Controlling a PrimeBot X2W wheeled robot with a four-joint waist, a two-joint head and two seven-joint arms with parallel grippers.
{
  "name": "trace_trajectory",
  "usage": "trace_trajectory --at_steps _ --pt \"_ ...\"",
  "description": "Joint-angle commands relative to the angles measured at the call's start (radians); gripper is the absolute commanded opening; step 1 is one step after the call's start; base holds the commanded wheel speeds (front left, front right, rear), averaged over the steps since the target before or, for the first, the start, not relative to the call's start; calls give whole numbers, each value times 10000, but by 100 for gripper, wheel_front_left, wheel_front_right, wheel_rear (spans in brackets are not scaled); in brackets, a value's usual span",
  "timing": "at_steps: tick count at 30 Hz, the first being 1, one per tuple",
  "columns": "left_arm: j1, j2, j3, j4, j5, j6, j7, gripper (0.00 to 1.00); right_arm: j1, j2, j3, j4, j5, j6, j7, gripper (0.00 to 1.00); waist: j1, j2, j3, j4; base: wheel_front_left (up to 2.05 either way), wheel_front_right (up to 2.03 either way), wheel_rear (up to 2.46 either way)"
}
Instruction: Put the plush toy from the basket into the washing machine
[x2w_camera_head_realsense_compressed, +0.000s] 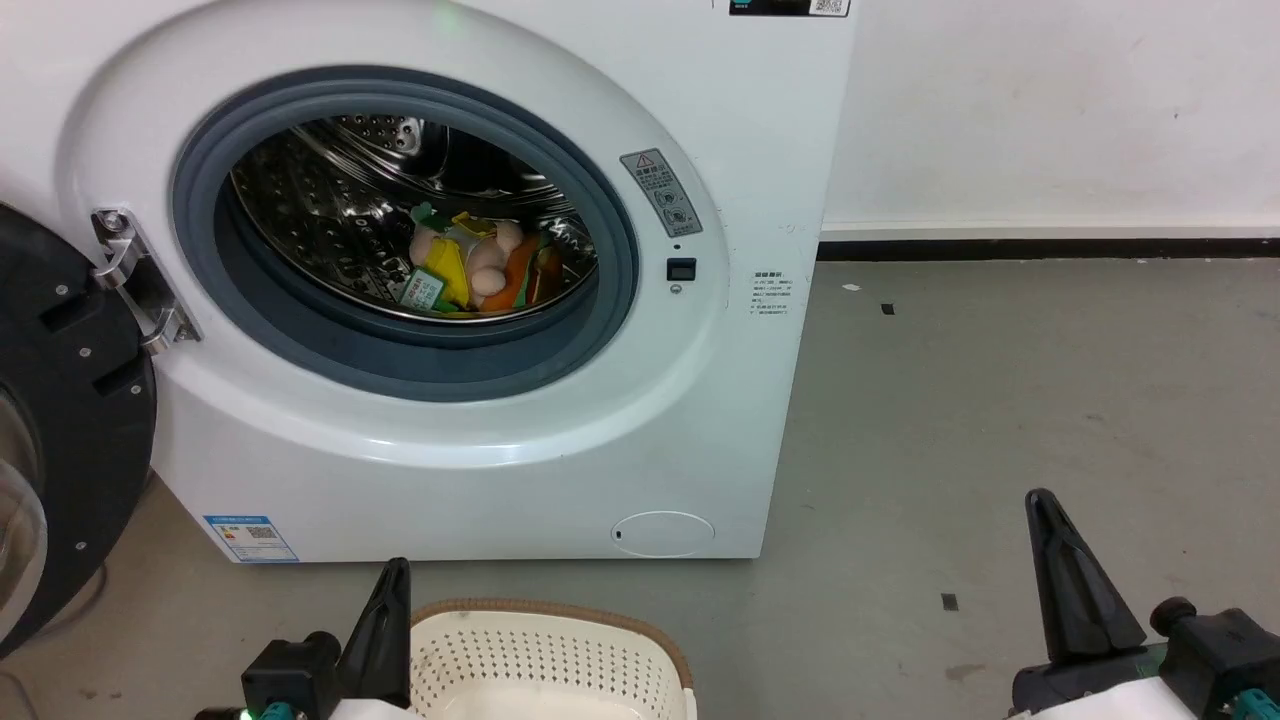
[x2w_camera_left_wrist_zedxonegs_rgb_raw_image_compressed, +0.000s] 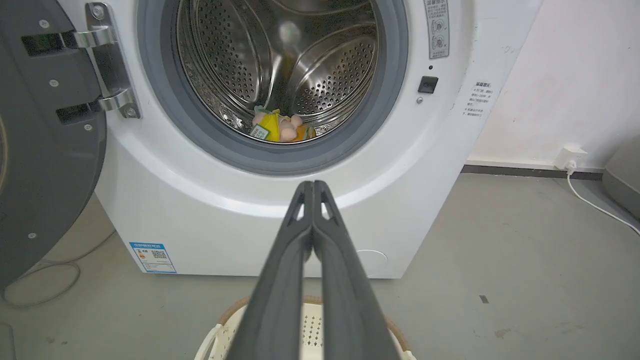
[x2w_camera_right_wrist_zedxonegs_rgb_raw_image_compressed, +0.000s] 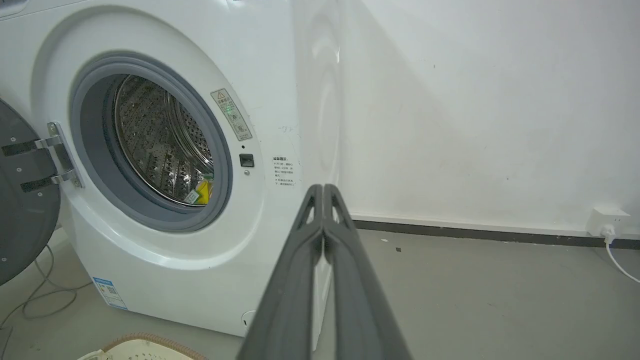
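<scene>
Head view: your left gripper (x2w_camera_head_realsense_compressed: 396, 572) and right gripper (x2w_camera_head_realsense_compressed: 1040, 500) are closed, empty; toy (x2w_camera_head_realsense_compressed: 470, 265) ahead by the seal (x2w_camera_head_realsense_compressed: 420, 365) may catch the door (x2w_camera_head_realsense_compressed: 80, 420).

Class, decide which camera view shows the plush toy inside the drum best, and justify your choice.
The head view: the plush toy appears largest, with pink limbs, yellow and orange parts and tag distinct. The left wrist view shows it smaller, low behind the grey ring. The right wrist view catches a yellow sliver.

White wall (x2w_camera_head_realsense_compressed: 1050, 110), black skirting (x2w_camera_head_realsense_compressed: 1050, 248), grey concrete floor (x2w_camera_head_realsense_compressed: 1000, 420), socket (x2w_camera_right_wrist_zedxonegs_rgb_raw_image_compressed: 607, 222) with white cable (x2w_camera_left_wrist_zedxonegs_rgb_raw_image_compressed: 597, 207).
</scene>
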Motion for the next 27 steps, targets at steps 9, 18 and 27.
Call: trace_trajectory --at_steps 9,18,27 --pt "-220 -126 147 -156 309 -73 213 0 -246 0 21 152 -161 -2 251 0 0 -1 12 -3 0 0 0" --pt "-271 -198 248 -239 512 -105 375 0 -314 1 29 230 -235 -3 415 0 0 -1 21 -5 0 0 0" --pt "-328 -280 362 -333 741 -141 559 0 -392 1 38 317 -318 -3 600 0 0 -1 32 -8 0 0 0"
